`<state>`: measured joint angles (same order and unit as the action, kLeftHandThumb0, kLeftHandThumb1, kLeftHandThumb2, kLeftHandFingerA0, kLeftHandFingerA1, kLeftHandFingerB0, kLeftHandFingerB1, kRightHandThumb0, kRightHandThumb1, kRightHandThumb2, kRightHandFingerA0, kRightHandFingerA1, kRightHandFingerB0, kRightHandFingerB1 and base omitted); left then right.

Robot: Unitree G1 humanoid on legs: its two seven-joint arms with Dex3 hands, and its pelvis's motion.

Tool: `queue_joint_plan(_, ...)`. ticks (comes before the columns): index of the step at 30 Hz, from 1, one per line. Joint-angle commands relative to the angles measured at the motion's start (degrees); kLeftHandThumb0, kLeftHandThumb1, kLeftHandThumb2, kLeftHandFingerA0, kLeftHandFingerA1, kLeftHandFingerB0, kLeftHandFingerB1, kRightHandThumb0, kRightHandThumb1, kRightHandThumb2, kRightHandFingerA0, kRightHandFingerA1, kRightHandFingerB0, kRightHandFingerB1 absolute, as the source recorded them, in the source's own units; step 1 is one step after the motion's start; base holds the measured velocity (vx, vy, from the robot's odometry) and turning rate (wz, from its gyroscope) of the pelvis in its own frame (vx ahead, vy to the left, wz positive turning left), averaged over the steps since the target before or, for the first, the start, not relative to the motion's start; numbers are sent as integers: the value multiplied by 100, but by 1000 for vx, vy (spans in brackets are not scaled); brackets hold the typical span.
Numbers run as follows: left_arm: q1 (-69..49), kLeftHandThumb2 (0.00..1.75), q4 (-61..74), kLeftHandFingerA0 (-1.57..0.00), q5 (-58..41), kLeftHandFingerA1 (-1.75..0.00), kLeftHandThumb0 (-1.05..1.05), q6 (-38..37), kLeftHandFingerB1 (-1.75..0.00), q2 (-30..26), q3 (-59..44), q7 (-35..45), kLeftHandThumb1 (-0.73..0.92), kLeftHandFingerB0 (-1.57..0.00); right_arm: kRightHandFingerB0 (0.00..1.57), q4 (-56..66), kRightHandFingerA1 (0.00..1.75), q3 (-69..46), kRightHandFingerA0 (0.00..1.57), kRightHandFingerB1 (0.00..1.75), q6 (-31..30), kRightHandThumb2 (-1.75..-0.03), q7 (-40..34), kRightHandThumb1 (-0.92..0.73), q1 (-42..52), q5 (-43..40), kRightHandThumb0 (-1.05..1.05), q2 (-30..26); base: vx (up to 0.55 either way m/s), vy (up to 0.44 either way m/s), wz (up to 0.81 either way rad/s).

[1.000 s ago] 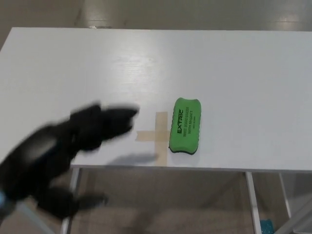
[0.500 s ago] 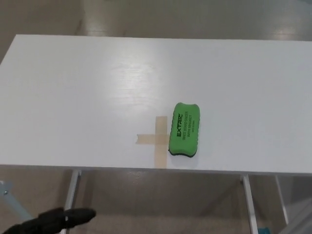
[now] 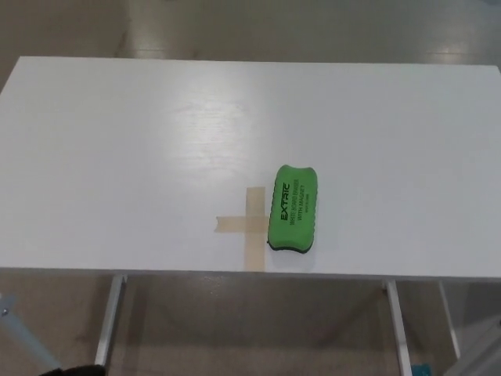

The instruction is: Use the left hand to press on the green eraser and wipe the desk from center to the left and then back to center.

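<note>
One green eraser [image 3: 293, 208] lies on one white desk [image 3: 117, 157]. One cross of tan tape [image 3: 246, 225] sits just left of the eraser. Two metal desk legs [image 3: 109, 317] show below the desk.

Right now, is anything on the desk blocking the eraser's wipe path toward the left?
Nothing visible does. The green eraser lies beside a flat tape cross on the white desk; the surface to its left is bare. Only a sliver of the left hand is in view.
</note>
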<state>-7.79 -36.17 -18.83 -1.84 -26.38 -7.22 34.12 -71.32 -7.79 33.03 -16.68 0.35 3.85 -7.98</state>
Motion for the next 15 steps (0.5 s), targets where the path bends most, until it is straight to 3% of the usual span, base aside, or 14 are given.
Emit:
queue_joint_plan(1,1307,60,-2809,-74,1056,-44,-33,108,-38,52,143,-2348,68,-60,68,76,50,-183,57,46,16,-63,209,-75,-284,-245,-36,82,0,0,0)
queue_joint_plan(2,1386,61,-2854,-74,1105,-43,-32,128,-38,38,201,-2324,71,-59,56,94,65,-155,52,62,42,-99,187,-62,-317,-203,-33,47,0,0,0)
queue_joint_plan(3,1453,61,-2916,-74,1141,-43,-32,122,-38,29,246,-2312,71,-59,56,105,65,-137,52,62,59,-99,171,-62,-339,-172,-33,23,0,0,0)
queue_joint_plan(6,1561,61,-3085,-79,1244,-44,-32,16,-38,52,371,-2415,73,-58,50,128,64,-71,52,59,25,-98,11,-59,-369,-57,-33,3,0,0,0)
queue_joint_plan(7,1566,62,-3117,-77,1313,-43,-32,-19,-38,45,457,-2401,73,-54,60,133,48,-62,58,41,27,-62,-3,-72,-358,-44,-34,-1,0,0,0)
queue_joint_plan(15,1694,62,-3483,-70,1566,-41,-30,-293,-38,1,794,-2258,74,-49,61,122,52,-114,59,41,17,-62,31,-72,-352,-103,-35,30,0,0,0)
